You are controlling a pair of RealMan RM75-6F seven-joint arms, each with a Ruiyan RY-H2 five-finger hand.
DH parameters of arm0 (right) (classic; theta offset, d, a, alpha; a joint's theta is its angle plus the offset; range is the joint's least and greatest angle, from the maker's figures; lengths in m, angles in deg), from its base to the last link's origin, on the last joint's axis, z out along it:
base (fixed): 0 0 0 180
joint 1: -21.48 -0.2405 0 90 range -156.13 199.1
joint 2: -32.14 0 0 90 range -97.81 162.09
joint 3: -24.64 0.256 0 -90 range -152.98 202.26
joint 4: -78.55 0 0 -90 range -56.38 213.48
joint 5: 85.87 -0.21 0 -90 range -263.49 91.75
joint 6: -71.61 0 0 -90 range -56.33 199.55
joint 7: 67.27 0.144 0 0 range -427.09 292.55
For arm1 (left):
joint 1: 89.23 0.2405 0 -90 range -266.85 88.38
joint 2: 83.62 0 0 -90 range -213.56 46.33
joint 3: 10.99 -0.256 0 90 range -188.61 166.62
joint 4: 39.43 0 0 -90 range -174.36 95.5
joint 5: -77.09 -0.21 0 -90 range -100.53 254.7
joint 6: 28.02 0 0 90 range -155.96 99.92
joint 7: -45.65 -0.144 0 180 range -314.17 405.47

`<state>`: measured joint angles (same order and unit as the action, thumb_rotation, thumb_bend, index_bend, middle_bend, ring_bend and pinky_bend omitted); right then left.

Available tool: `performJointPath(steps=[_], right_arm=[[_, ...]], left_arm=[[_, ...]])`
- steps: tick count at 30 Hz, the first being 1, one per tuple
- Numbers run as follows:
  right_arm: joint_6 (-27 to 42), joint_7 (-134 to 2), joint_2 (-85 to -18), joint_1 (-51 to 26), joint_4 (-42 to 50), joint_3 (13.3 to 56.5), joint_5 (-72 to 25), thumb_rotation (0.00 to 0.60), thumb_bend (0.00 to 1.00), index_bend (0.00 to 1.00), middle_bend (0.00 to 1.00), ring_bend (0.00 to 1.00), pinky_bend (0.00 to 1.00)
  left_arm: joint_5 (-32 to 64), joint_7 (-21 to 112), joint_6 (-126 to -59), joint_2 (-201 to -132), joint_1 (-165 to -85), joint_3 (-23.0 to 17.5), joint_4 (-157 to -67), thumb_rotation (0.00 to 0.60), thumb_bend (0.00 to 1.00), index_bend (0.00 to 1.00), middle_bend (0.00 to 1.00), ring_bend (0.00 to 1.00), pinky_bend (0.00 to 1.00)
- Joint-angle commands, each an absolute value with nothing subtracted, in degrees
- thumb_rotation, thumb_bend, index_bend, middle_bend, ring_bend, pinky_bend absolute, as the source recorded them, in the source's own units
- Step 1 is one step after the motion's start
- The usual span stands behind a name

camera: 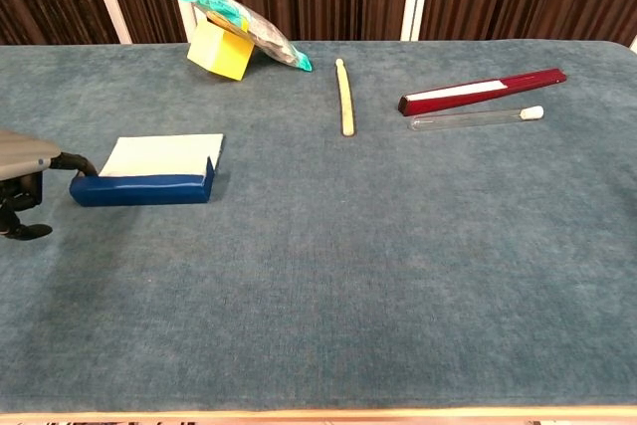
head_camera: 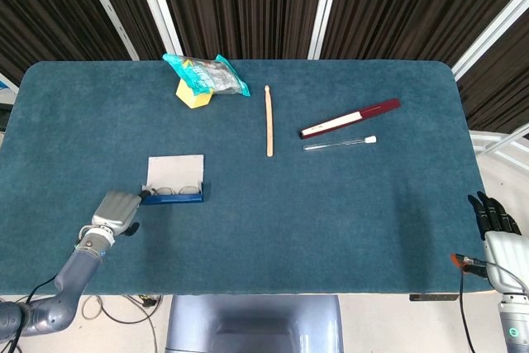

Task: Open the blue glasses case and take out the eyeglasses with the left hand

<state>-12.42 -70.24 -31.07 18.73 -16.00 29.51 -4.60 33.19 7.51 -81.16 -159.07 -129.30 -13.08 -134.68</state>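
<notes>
Spreading across both views, the teal-carpeted table [head_camera: 331, 204] carries everything else in the scene, backed by dark ribbed panels with white struts. The blue glasses case [head_camera: 173, 186] lies open near the table's left front, its pale lid [camera: 162, 154] folded back flat and the eyeglasses [head_camera: 174, 190] still resting inside the blue tray, visible only from the head camera. The left hand [head_camera: 116, 211] sits just beside the case's left end, low over the cloth; in the chest view one dark fingertip [camera: 78, 161] reaches to the corner of the case and appears to touch it, while the other fingers curl downward holding nothing. Whether that hand should count as spread or closed cannot be told from these angles. The right hand [head_camera: 496, 229] hangs off the table's right front corner, well apart from every object, dark fingers pointing away; it is open. At the far edge a teal snack bag [head_camera: 207, 73] leans on a yellow block [head_camera: 192, 93]. Near centre lies a wooden stick [head_camera: 269, 120], and to its right a maroon-and-white pen box [head_camera: 350, 117] with a clear tube [head_camera: 339, 144] just beside it.
</notes>
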Motion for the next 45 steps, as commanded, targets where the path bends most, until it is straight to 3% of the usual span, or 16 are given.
performJointPath(steps=[1, 15, 24, 33, 38, 45], right_arm=[[-12.37, -70.21, -31.07, 18.70, -16.02, 29.50, -4.59, 0.600, 0.18, 0.00, 0.00, 0.00, 0.18], [-12.52, -70.29, -31.12, 18.71, -16.02, 29.50, -4.45, 0.600, 0.18, 0.00, 0.00, 0.00, 0.18], [-12.57, -70.14, -31.06, 18.74, -16.03, 29.48, -4.40, 0.600, 0.18, 0.00, 0.00, 0.00, 0.18], [-12.63, -69.81, -30.98, 18.80, -15.99, 29.52, -4.43, 0.600, 0.18, 0.00, 0.00, 0.00, 0.18], [-12.49, -69.64, -30.94, 18.74, -16.00, 29.52, -4.43, 0.600, 0.18, 0.00, 0.00, 0.00, 0.18], [-12.38, -69.62, -30.92, 18.73, -16.08, 29.45, -4.44, 0.600, 0.18, 0.00, 0.00, 0.00, 0.18]], left_arm=[[33.45, 6.97, -81.30, -158.28, -129.28, -13.75, -135.66, 0.600, 0.33, 0.21, 0.94, 0.85, 0.92], [30.33, 6.87, -78.06, -153.34, -130.73, -16.01, -148.46, 0.600, 0.33, 0.25, 0.95, 0.85, 0.92], [29.68, 5.61, -76.45, -157.59, -133.71, -15.03, -151.34, 0.600, 0.33, 0.21, 0.95, 0.85, 0.92], [30.72, 7.07, -79.35, -162.99, -135.83, -10.25, -150.29, 0.600, 0.33, 0.16, 0.95, 0.86, 0.93], [30.87, 11.08, -81.22, -162.05, -135.87, -6.38, -150.23, 0.600, 0.33, 0.15, 0.96, 0.87, 0.93], [35.71, 10.73, -80.79, -160.87, -138.19, -4.34, -146.03, 0.600, 0.33, 0.12, 0.97, 0.87, 0.94]])
